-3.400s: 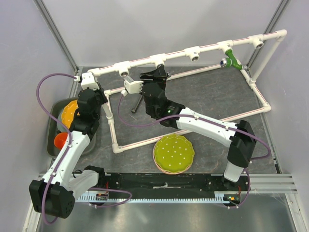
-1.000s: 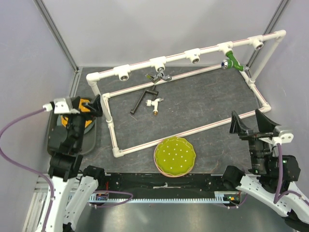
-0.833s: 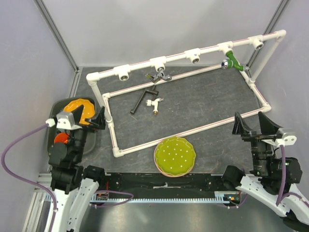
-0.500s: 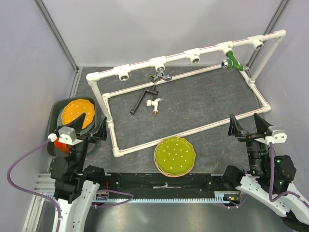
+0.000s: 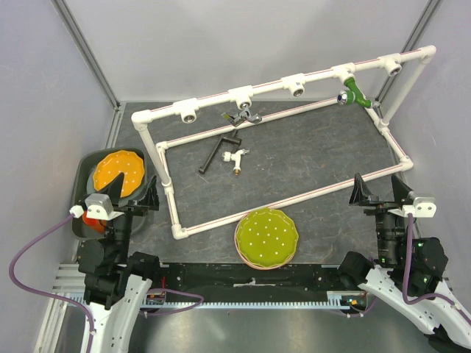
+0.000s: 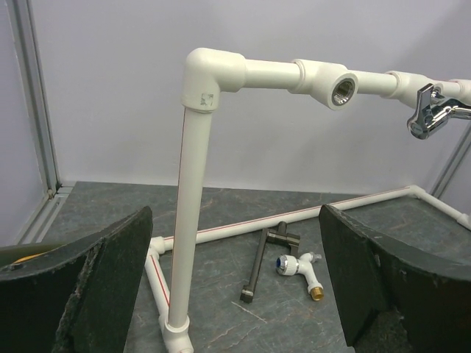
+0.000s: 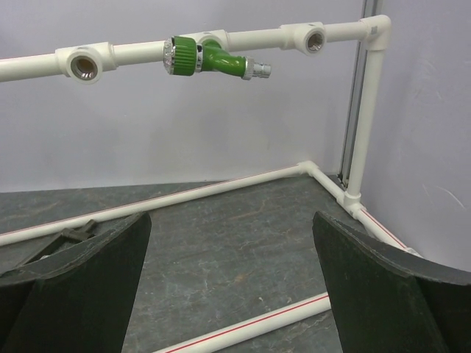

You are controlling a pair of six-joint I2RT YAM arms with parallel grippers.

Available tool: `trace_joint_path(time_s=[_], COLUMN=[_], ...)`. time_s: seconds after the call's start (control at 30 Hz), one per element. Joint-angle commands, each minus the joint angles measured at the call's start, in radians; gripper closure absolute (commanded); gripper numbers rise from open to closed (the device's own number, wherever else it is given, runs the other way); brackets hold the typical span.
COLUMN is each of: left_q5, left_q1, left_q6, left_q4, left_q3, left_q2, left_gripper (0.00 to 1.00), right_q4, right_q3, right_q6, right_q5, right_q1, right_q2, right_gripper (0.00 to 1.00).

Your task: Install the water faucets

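Observation:
A shiny silver faucet (image 5: 243, 115) (image 6: 433, 113) with a lever handle hangs at the second tee of the white pipe frame's (image 5: 165, 193) top rail. A white faucet (image 5: 237, 157) (image 6: 302, 266) with a brass end lies on the dark mat inside the frame, beside a black L-shaped bar (image 5: 217, 151) (image 6: 260, 268). A green faucet (image 5: 353, 93) (image 7: 210, 59) sits in a tee farther right. My left gripper (image 5: 132, 193) (image 6: 234, 243) is open at the near left and holds nothing. My right gripper (image 5: 380, 192) (image 7: 229, 235) is open at the near right, also holding nothing.
A green plate (image 5: 266, 237) lies at the near middle, just outside the frame. A grey tray (image 5: 79, 197) at the left holds an orange plate (image 5: 118, 170) and an orange cup (image 5: 91, 218). Bare tee sockets (image 5: 189, 112) (image 5: 296, 86) (image 5: 394, 66) face forward on the rail. Walls close in on three sides.
Both arms have left the frame's rail and drawn back to the near edge. Over the last second the left gripper slid nearer past the orange plate; the right one shifted slightly.

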Motion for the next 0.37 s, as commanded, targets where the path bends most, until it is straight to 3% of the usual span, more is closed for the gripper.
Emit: trace_joint_path(time_s=[0.0, 0.33], left_q5=[-0.022, -0.016], left_q1=[0.006, 0.006], left_q6=[0.004, 0.003], left_q4=[0.03, 0.036], left_q3=[0.01, 0.008], left_q2=[-0.052, -0.055], left_gripper=[0.0, 0.0], right_q4=[0.022, 0.055], right_q3=[-0.016, -0.04], right_q6=[-0.009, -0.013], right_q5=[0.027, 0.016], right_q1=[-0.011, -0.045], right_q2=[-0.01, -0.01], right_gripper=[0.02, 0.02])
